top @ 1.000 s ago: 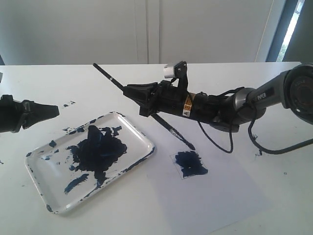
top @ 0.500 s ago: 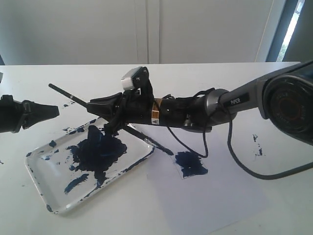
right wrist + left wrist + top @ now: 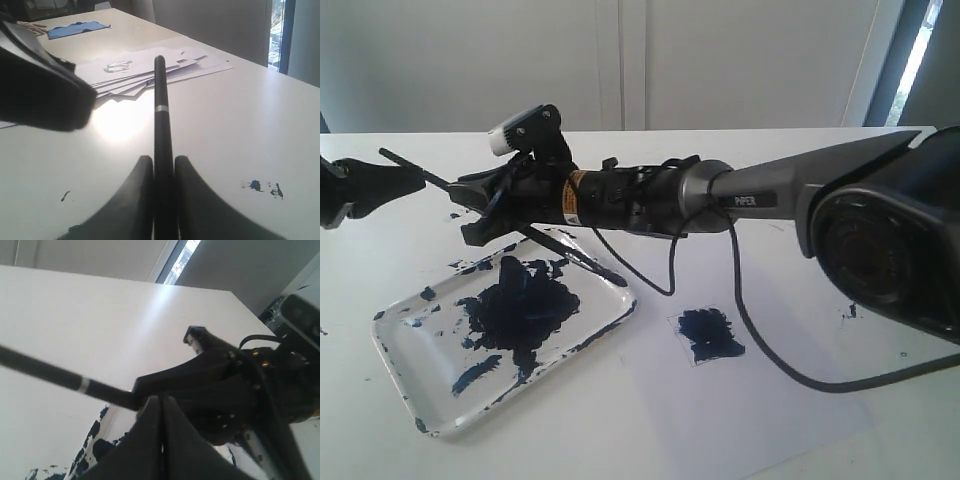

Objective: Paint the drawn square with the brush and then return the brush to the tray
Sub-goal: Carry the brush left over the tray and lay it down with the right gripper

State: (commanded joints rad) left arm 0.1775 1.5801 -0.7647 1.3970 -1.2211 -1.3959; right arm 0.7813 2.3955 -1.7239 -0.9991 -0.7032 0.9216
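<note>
The brush (image 3: 570, 258) had moved from the paper sheet (image 3: 760, 400) to the tray (image 3: 415, 365). A second earlier its wet tip hung just beside the drawn square (image 3: 708, 335). It now slanted over the tray's far-right edge, with the tip at the right corner of the rim and the handle end rising past the tray's far-left side. Whether the tip touched the rim could not be told.

The square lay well apart from the brush near the paper's left edge, its inside mostly smeared dark blue, so the painting step looked finished and the return was under way.

The right gripper (image 3: 485, 208) had swung left across the table (image 3: 360, 440) and kept its fingers (image 3: 142, 200) clamped narrowly on the handle. The brush was therefore not yet set down and probably needed lowering flatter before release.

The left gripper (image 3: 410, 180) had risen. Its fingers (image 3: 145, 440) were pressed together, empty, near the handle's free end.
</note>
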